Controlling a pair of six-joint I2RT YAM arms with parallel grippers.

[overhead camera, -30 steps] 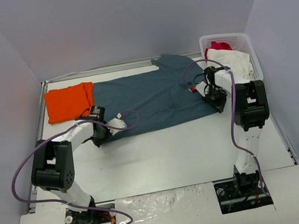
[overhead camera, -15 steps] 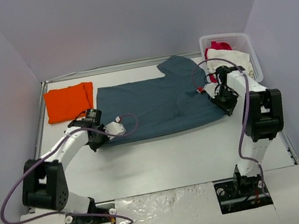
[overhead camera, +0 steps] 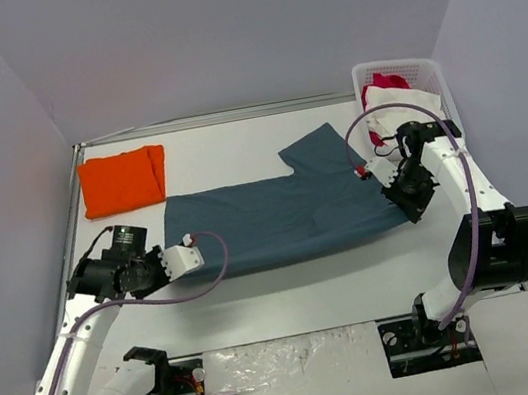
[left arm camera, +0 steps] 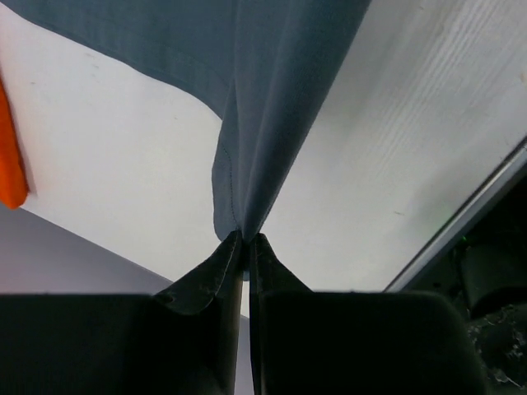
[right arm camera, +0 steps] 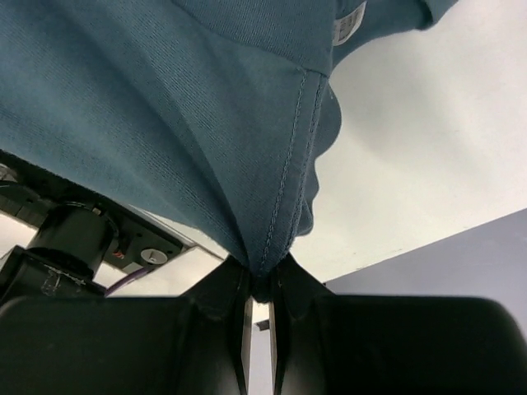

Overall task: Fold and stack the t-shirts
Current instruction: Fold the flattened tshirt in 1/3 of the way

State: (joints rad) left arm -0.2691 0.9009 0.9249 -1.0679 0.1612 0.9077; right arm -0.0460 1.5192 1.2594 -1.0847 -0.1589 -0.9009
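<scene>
"What is closest to you?"

"A strip of white table (overhead camera: 300,293) runs along the near edge, and there is room to move there. Just past it, your left gripper (left arm camera: 245,240) has its fingers pinched shut on the near left corner of the blue t-shirt (overhead camera: 278,217)."

"And your other side?"

"Your right gripper (right arm camera: 262,278) is pinched shut on the shirt's right edge, close to the table's right edge. The shirt is stretched between the two grippers across the middle."

"What is farther back?"

"The orange t-shirt (overhead camera: 122,180) lies folded in the far left corner, apart from the blue one. A basket (overhead camera: 395,61) of clothes sits in the far right corner. Open table shows between them."
</scene>
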